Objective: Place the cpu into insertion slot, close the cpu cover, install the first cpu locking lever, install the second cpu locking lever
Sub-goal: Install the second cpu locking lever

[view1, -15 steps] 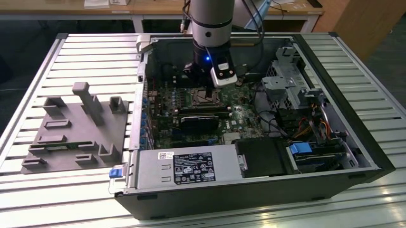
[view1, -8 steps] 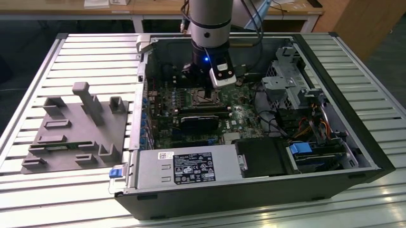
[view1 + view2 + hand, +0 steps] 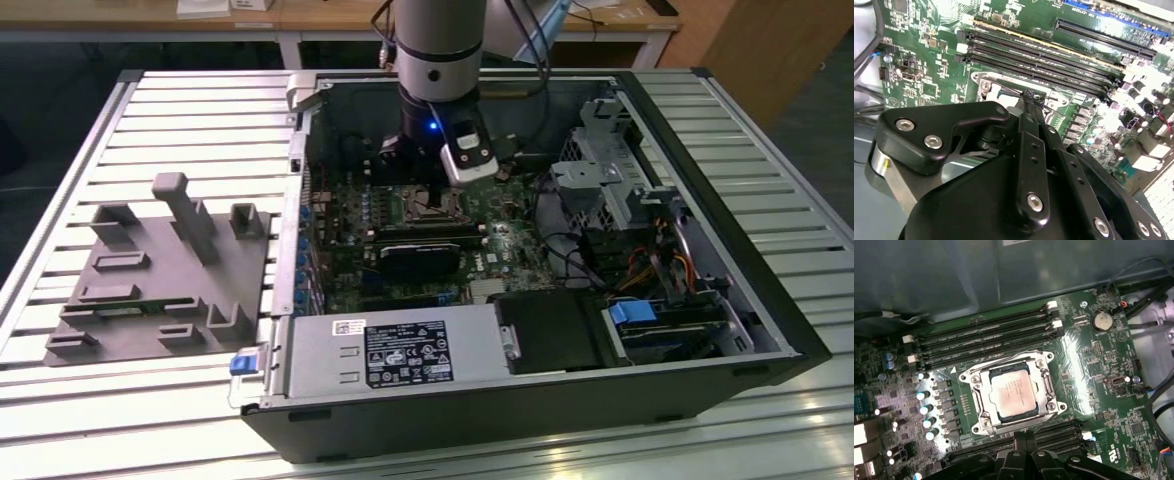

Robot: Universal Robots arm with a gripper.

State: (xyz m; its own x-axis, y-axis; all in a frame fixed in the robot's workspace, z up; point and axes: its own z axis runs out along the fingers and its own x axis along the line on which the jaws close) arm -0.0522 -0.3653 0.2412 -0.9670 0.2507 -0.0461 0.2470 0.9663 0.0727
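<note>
while your end effector (image 3: 1024, 436) sits pinched shut beside the insertion slot (image 3: 988, 390), judge the seated cpu (image 3: 1013, 392) light, fragile: edges only.

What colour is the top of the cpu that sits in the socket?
Pale pinkish-copper; the cpu shows best in the first wrist view.

Dim, seemingly soft; glare on motherboard (image 3: 1089, 375).
</note>
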